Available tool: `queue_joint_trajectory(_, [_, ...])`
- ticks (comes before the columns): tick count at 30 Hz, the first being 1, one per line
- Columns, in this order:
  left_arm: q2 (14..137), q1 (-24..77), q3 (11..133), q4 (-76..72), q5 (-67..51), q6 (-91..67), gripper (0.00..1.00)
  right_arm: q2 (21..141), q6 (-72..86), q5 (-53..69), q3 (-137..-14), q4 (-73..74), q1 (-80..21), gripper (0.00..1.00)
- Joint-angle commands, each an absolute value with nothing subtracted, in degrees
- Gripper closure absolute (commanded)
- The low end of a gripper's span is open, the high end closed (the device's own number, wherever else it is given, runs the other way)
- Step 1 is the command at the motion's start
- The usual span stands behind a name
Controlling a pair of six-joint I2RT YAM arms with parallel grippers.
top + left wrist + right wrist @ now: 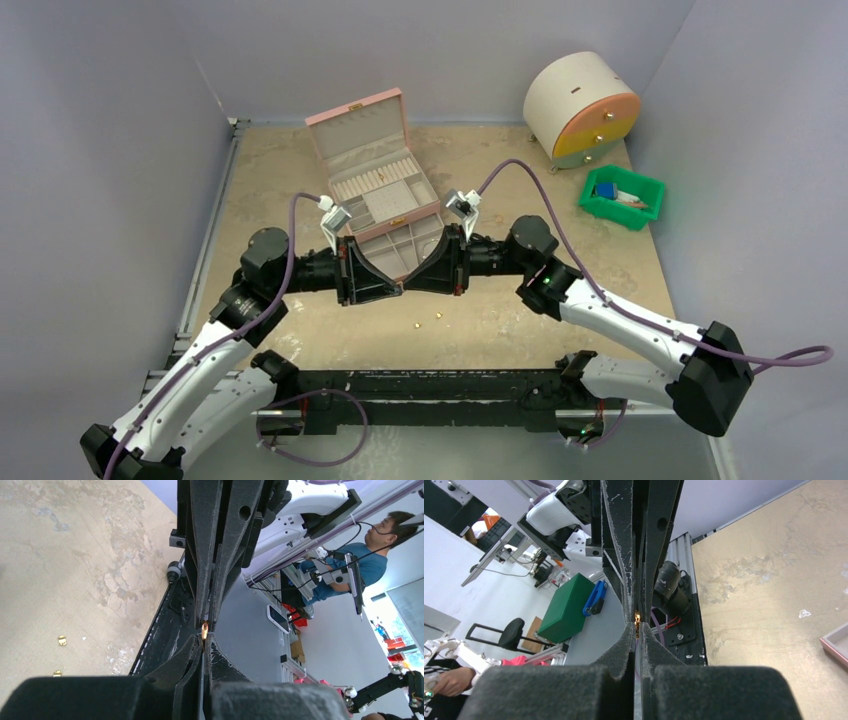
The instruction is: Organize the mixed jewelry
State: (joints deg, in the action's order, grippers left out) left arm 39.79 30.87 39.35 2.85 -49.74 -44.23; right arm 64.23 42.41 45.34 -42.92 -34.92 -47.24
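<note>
My left gripper and right gripper meet tip to tip above the table, just in front of the open pink jewelry box. Both are shut. A tiny gold piece is pinched where the tips meet; it shows in the left wrist view and in the right wrist view. Whether it is a ring or a stud I cannot tell. Two small gold beads lie on the table near the arms and show in the left wrist view. The silvery bracelet is in the pink box.
A green bin with blue items sits at the right. A round white drawer unit stands at the back right. A corner of the pink box shows in the right wrist view. Grey walls enclose the table.
</note>
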Motion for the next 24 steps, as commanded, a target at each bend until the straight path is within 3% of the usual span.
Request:
queue_joint_trajectory(1, [40.33,30.83,42.72,5.7,-45.31,-40.55,0.93,62.82,40.01,43.98,-45.67,-33.54,-47.9,1.0])
queue_joint_trajectory(4, [40.59,30.8,43.38,8.42,-42.13,-38.81,0.68,61.81,37.83,41.44,-46.63,-29.6,-47.9,1.0])
queue_joint_trajectory(7, [40.68,30.82,44.21,11.11,-38.58,-37.46,0.55,61.21,34.0,36.88,-49.11,-21.38,-47.9,1.0])
queue_joint_trajectory(19, [38.08,30.78,49.0,24.01,-17.47,-31.84,0.3,66.78,22.78,8.55,-63.44,5.16,-47.9,1.0])
queue_joint_trajectory(24, [35.65,30.77,49.94,27.5,-9.95,-30.82,0.28,74.13,18.4,0.19,-70.55,9.43,-47.9,1.0])
